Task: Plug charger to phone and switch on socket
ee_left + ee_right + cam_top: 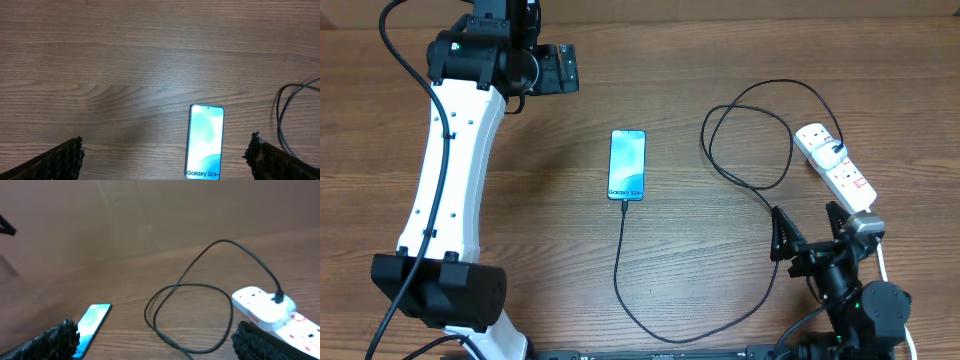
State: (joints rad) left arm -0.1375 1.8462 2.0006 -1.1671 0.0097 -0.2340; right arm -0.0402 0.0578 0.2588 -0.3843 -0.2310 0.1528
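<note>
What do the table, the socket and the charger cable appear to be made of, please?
The table looks like wood or wood-look laminate: brown grain lines, matte. The socket seems smooth white moulded plastic. The charger looks like black rubbery sheathing, bending in loose loops.

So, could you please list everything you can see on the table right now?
table: one, brown wood, under everything
phone: one, light blue screen, flat at the centre
charger: one, black cable, looping from the phone's near end to the socket
socket: one, white with red switches, right side
left arm: one, white and black, left side
right arm: one, black, lower right
left gripper: one, black, open, empty, far left
right gripper: one, black, open, empty, near the socket
</note>
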